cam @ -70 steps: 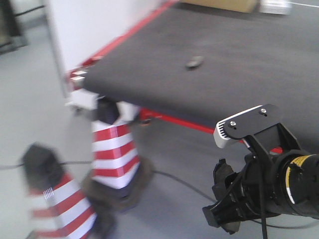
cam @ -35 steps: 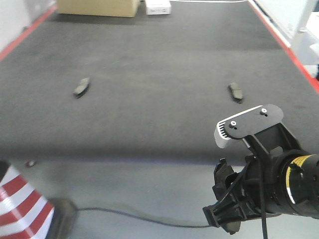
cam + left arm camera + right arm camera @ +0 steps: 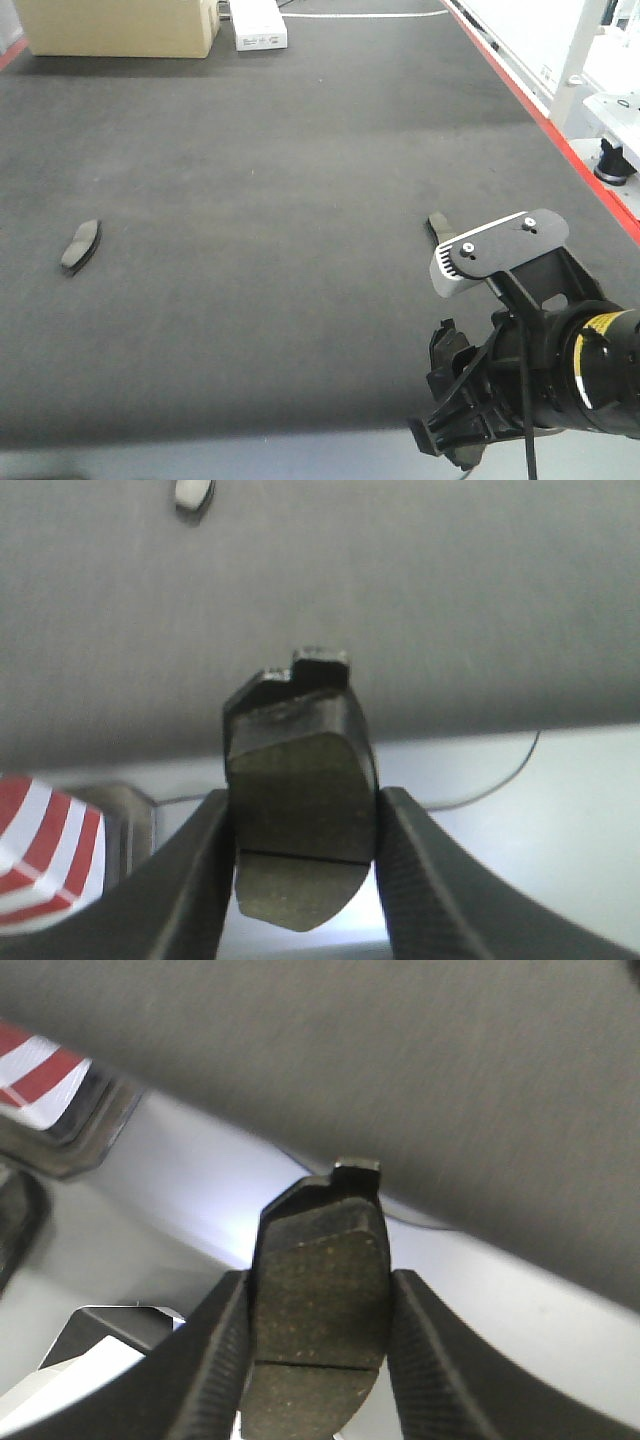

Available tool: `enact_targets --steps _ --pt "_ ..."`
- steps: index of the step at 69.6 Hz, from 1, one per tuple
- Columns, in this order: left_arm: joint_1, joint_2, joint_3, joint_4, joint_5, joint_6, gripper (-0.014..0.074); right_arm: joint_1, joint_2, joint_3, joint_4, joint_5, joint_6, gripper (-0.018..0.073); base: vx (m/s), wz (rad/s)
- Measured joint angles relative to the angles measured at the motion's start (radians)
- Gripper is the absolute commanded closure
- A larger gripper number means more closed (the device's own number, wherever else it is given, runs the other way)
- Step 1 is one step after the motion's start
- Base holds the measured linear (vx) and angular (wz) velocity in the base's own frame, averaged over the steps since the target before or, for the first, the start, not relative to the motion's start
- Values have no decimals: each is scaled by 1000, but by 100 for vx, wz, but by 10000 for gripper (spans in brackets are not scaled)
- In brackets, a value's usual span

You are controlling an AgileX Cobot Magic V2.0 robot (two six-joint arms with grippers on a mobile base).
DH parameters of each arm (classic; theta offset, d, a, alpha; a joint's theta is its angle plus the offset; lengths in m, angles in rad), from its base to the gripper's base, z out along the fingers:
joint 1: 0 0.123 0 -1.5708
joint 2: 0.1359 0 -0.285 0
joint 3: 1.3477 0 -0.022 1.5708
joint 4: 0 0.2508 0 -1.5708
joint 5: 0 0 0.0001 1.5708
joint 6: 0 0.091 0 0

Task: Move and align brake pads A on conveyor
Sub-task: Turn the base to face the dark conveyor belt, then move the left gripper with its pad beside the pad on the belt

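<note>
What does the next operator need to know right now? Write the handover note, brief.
Left claw: shut on a brake pad.
Right claw: shut on another brake pad.
Conveyor: two pads lie on it, left pad and right pad, far apart, not lined up.
Done: two pads picked up.
Left: set both held pads on the belt, then align all four.

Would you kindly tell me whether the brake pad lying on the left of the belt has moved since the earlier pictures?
No: the left brake pad drifts down-left in frame, but the cardboard box shifts left too, so the camera moved.
</note>
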Motion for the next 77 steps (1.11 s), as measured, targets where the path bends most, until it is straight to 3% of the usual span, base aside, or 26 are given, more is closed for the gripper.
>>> enact_targets --steps 77 --pt "0 0 0 0 0 0 603 0 0 0 0 0 0 570 17 6"
